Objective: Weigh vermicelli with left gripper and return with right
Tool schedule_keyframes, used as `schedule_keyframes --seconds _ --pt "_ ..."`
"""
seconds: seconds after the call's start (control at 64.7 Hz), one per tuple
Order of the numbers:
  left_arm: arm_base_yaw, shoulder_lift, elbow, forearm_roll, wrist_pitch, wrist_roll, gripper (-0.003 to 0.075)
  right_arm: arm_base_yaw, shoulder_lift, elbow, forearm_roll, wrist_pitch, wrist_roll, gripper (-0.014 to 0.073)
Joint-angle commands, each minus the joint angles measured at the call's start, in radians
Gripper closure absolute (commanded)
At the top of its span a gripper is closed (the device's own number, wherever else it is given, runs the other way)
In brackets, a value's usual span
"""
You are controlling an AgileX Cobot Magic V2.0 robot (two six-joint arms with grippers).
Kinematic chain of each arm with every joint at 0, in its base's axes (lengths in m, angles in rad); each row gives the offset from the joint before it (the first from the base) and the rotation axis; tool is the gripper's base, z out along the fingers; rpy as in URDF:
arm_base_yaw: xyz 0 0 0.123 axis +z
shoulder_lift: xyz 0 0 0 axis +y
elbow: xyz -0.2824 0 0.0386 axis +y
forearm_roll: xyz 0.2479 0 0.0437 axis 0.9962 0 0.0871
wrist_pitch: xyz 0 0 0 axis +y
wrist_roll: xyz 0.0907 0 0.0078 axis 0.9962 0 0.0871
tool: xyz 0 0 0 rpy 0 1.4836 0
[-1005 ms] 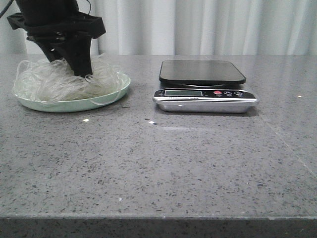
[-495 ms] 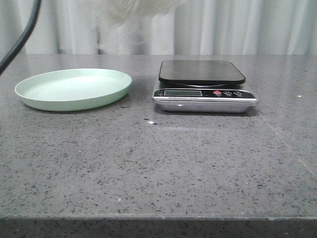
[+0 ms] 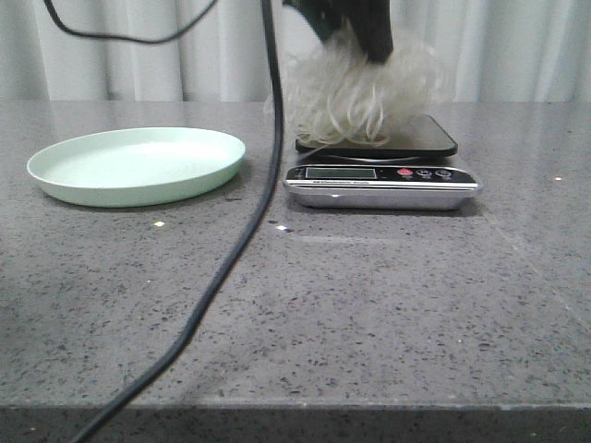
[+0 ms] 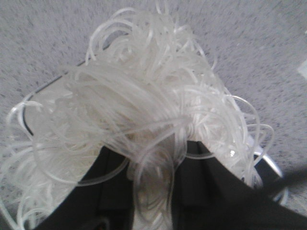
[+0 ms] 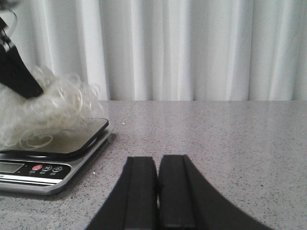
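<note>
Vermicelli [image 3: 355, 92]: fluffy whitish nest of thin translucent strands w/ loose loops, clamped in left gripper [image 3: 362, 32], a black claw coming down from above. Sits toward far edge of desk, approx mid-width, a bit right of centre. Lowest loops at or just above what's under them; can't tell if touching. Strands spill round both fingers [image 4: 201, 187].

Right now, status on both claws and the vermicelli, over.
Left claw shut on vermicelli, strands touching scale platform. Right claw shut, empty, low over table right of scale. Plate bare. Cable hangs beside scale.
</note>
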Motion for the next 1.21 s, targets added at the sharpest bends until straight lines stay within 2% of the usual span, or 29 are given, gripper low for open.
schedule_keyframes --seconds 0.0,0.046,0.124,0.278,0.34,0.557,0.696,0.85,1.067,1.19 --pt "-0.005 -0.038 -0.044 -0.018 -0.053 -0.011 0.0555 -0.006 -0.016 -0.009 0.001 -0.085 0.000 0.0428" --pt "-0.005 -0.033 -0.044 -0.018 -0.053 -0.011 0.0528 -0.006 -0.016 -0.009 0.001 -0.085 0.000 0.0428" --pt "-0.005 -0.034 -0.044 -0.018 -0.053 -0.011 0.0442 -0.006 -0.016 -0.009 0.001 -0.085 0.000 0.0428" --pt "-0.005 -0.036 -0.067 -0.018 -0.021 -0.011 0.0211 -0.006 -0.016 -0.009 0.001 -0.085 0.000 0.0428" --pt "-0.003 -0.036 -0.096 -0.018 0.007 -0.011 0.0171 -0.006 -0.016 -0.009 0.001 -0.085 0.000 0.0428" --pt "-0.003 -0.064 -0.258 -0.016 0.070 -0.011 0.0178 -0.006 -0.016 -0.009 0.001 -0.085 0.000 0.0428" --pt "-0.003 -0.115 -0.334 0.040 0.099 -0.011 0.0178 -0.006 -0.016 -0.009 0.001 -0.085 0.000 0.0428" --pt "-0.003 -0.186 -0.333 0.110 0.113 -0.011 0.0178 -0.006 -0.016 -0.009 0.001 -0.085 0.000 0.0428" --pt "-0.002 -0.289 -0.318 0.130 0.178 0.000 0.0180 -0.006 -0.016 -0.009 0.001 -0.085 0.000 0.0428" --pt "-0.002 -0.369 -0.263 0.132 0.194 0.027 0.0237 -0.006 -0.016 -0.009 0.001 -0.085 0.000 0.0428"
